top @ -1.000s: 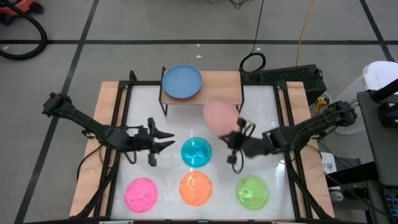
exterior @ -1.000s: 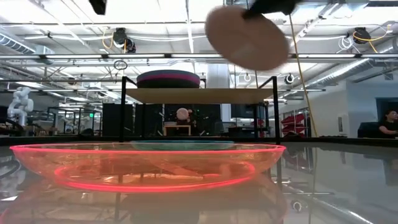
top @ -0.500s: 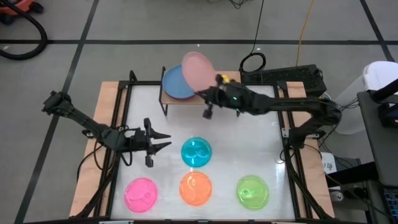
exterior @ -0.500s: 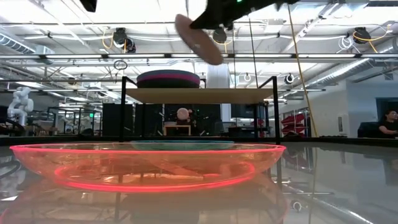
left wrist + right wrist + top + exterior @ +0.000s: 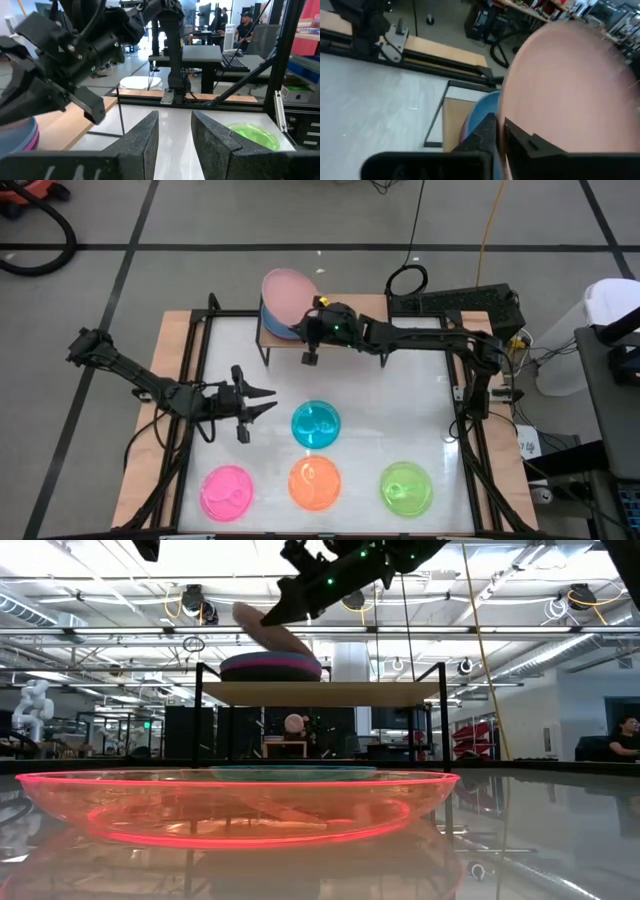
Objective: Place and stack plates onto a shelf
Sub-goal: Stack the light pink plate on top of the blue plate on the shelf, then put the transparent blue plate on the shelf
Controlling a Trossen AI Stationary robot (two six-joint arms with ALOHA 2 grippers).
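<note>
Stacking step: my right gripper [image 5: 308,330] pinches the pink plate [image 5: 288,294] tilted over the blue plate [image 5: 274,326] on the shelf [image 5: 345,340]; I judge next is levelling, then release; left gripper [image 5: 262,402] waits spread.

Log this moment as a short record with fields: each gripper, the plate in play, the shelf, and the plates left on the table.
right gripper: over the shelf, shut on the dusty pink plate
dusty pink plate: tilted, above the stack, not yet lying flat
shelf: wooden top holds a stack with the blue plate uppermost, a magenta edge below it
left gripper: open, empty, above the table's left half
on the table: cyan plate, pink plate, orange plate, green plate
</note>
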